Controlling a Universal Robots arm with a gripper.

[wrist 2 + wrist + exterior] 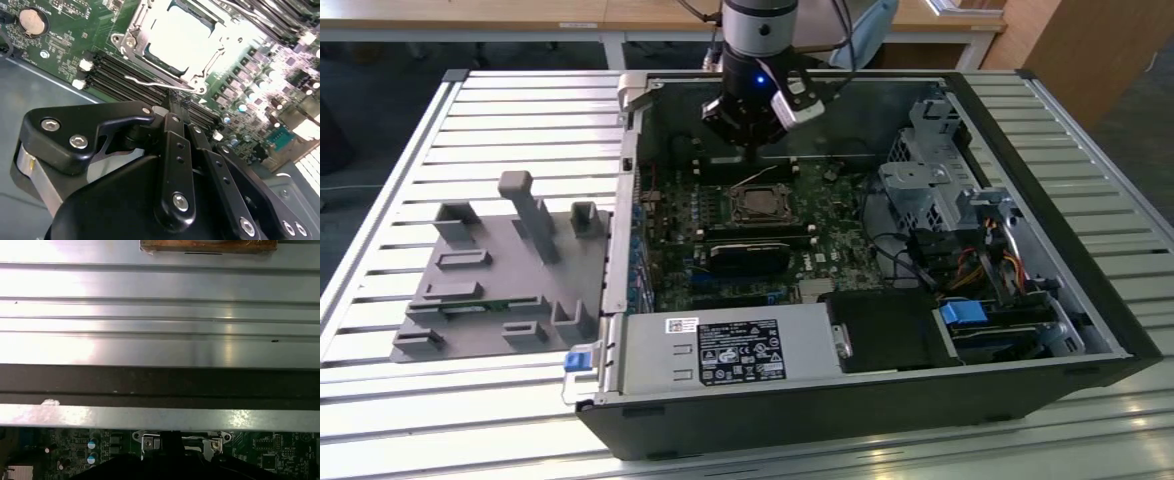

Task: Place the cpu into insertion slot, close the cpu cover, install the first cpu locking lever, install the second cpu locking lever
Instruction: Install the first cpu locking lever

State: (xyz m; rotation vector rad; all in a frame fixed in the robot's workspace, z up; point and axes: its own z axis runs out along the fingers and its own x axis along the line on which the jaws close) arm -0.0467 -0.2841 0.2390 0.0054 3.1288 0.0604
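The cpu (177,37) lies flat in its socket on the green motherboard, its silver top glaring bright. The cpu cover (137,22), a thin metal frame, lies down around it. A thin wire locking lever (145,82) runs along the socket's near edge. My gripper (175,101) is shut, its black fingers (173,145) pressed together with the tips right beside that lever. In the exterior view my gripper (750,150) hangs inside the open computer case just behind the socket (759,205). The first wrist view catches the socket's edge (180,442).
A black rectangular block (754,250) sits in front of the socket, and memory slots (125,75) run beside it. The power supply (720,352) and drive cage (927,185) crowd the case. A grey fixture (500,265) stands on the slatted table at the exterior view's left.
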